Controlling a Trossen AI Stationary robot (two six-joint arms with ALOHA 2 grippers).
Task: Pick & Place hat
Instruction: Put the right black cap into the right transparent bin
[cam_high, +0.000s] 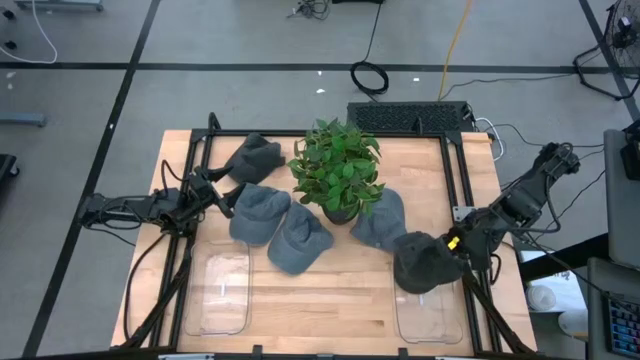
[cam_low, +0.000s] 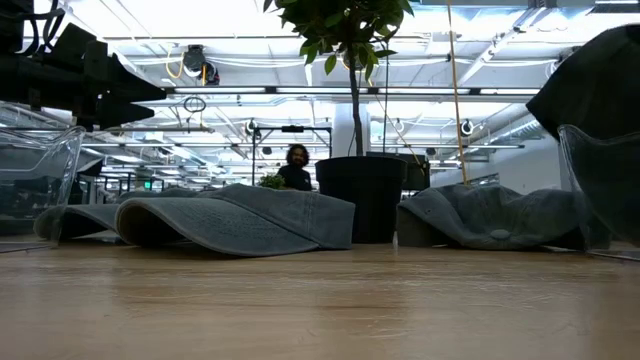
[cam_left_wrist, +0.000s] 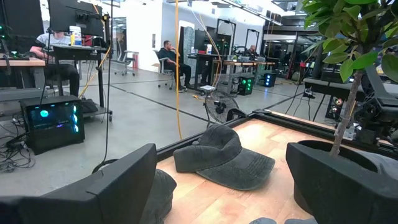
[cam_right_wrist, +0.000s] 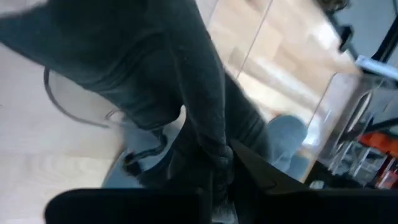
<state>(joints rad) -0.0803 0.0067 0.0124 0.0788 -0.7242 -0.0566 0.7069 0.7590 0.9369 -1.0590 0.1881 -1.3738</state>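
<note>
A lab floor with cables and black tape lines surrounded a light wooden table (cam_high: 330, 285) framed by black rails, and in the low view a person (cam_low: 296, 168) sat far off among workstations. A potted plant (cam_high: 337, 170) stood at the table's middle with grey caps around it: one (cam_high: 254, 156) behind and left of the plant, two (cam_high: 259, 213) (cam_high: 298, 238) in front of it lying edge to edge, one (cam_high: 383, 220) just right of the pot. Two clear bins sat near the front edge, one at the left (cam_high: 218, 292) and one at the right (cam_high: 430, 312). The dark hat (cam_high: 423, 262) hung from the right gripper (cam_high: 458, 246) over the right bin's back edge, its bulk toward the table's middle and its gripped end toward the arm, so its long axis ran roughly across the table. It looked charcoal, soft and crumpled, darker than the caps. In the right wrist view the fingers were pinched together on a bunched fold of the hat (cam_right_wrist: 186, 93), with the bin's rim below; the fabric hid most of that view, and which part was brim I could not tell. In the low view only a dark corner of the hat (cam_low: 595, 80) showed, cut by the frame, above the bin wall (cam_low: 600, 185). The left gripper (cam_high: 207, 190) waited by the left rail, its fingers (cam_left_wrist: 118, 186) spread apart, facing the far cap.
</note>
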